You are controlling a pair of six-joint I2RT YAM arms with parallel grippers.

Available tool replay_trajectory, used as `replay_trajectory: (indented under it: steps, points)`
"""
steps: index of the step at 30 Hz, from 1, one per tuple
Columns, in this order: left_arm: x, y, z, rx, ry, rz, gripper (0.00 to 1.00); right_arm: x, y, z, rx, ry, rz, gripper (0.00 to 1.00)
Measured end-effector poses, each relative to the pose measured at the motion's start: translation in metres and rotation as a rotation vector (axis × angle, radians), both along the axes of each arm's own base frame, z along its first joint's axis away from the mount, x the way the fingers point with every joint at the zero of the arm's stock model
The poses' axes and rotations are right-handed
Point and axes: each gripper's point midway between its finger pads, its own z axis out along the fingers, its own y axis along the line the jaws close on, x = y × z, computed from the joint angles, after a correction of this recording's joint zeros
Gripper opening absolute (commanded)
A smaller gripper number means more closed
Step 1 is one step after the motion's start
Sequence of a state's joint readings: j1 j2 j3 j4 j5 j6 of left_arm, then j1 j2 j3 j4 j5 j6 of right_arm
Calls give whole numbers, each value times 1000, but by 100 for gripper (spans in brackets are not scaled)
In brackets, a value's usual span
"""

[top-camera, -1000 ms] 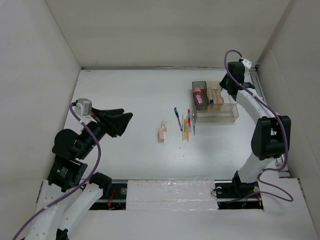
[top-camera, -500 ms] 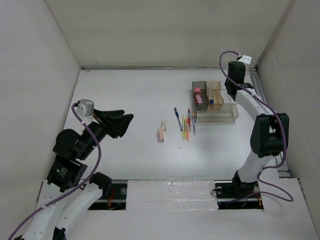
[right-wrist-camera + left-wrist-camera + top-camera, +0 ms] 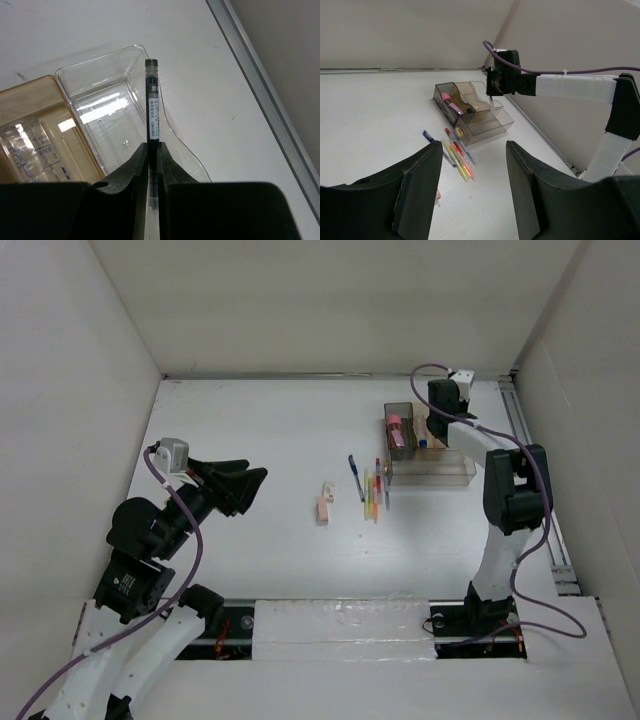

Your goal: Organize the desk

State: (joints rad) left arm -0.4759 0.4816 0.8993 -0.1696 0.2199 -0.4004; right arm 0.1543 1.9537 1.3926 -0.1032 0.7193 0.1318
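The white desk carries a compartmented plastic tray at the right. My right gripper hangs over the tray's far end. In the right wrist view it is shut on a black pen, held over the clear compartment. Several coloured pens lie in a row left of the tray, with a blue pen beside them. My left gripper is open and empty above the desk's left side; in its wrist view it points at the pens and the tray.
A pink eraser lies left of the pens. The tray's dark compartment holds a pink item; the amber compartment holds small items. A metal rail runs along the desk's right edge. White walls enclose the desk.
My right gripper has turned and come down with the black pen over the tray's far end. The left arm has barely moved.
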Motion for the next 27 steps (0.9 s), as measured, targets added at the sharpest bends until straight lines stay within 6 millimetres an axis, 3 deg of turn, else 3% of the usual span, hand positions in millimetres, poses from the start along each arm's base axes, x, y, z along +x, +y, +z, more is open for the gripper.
replay_trajectory:
  steps: [8, 12, 17, 20, 21, 24, 27]
  points:
    - [0, 0, 0, 0, 0, 0, 50, -3, 9, -4, -37, 8, -15, 13]
    - [0, 0, 0, 0, 0, 0, 50, -3, 10, -4, -36, 2, -23, 35]
    - [0, 0, 0, 0, 0, 0, 50, -3, 11, -4, -13, -14, -44, 46]
    - [0, 0, 0, 0, 0, 0, 50, -3, 14, 0, 18, -30, -56, 38]
    - [0, 0, 0, 0, 0, 0, 50, -3, 16, 4, 37, -41, -57, 21]
    - [0, 0, 0, 1, 0, 0, 50, -5, 27, 25, 119, -94, -48, 0]
    - [0, 0, 0, 1, 1, 2, 50, -14, 61, 63, 223, -191, 9, 0]
